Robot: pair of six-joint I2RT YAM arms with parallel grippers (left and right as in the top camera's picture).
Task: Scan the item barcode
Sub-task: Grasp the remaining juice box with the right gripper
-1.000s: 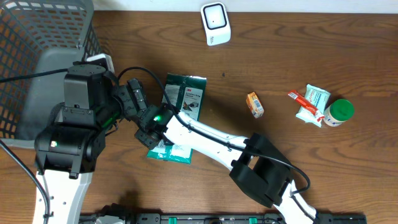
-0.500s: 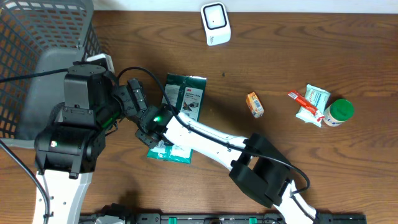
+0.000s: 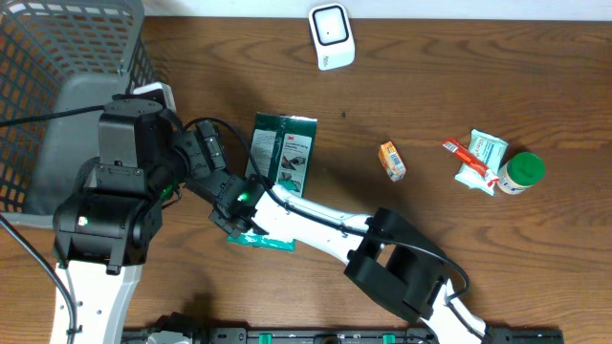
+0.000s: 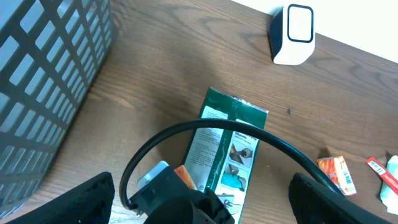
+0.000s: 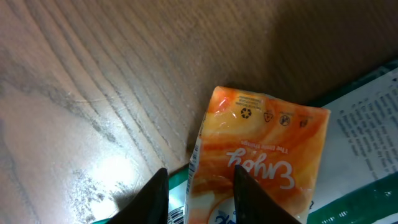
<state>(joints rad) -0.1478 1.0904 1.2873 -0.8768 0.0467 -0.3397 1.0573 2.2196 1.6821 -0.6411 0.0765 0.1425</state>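
The right claw (image 5: 199,182) is part open just over an orange packet (image 5: 261,149) on a green package (image 3: 284,153), probably to grip it so its barcode can be shown. The white scanner (image 3: 331,36) stands well apart at the far edge. The left claw (image 4: 208,199) hangs spread wide, holding nothing.

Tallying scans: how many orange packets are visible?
2. One orange packet lies on the green package under the right gripper; a second orange packet lies right of the green package. Others may be hidden.
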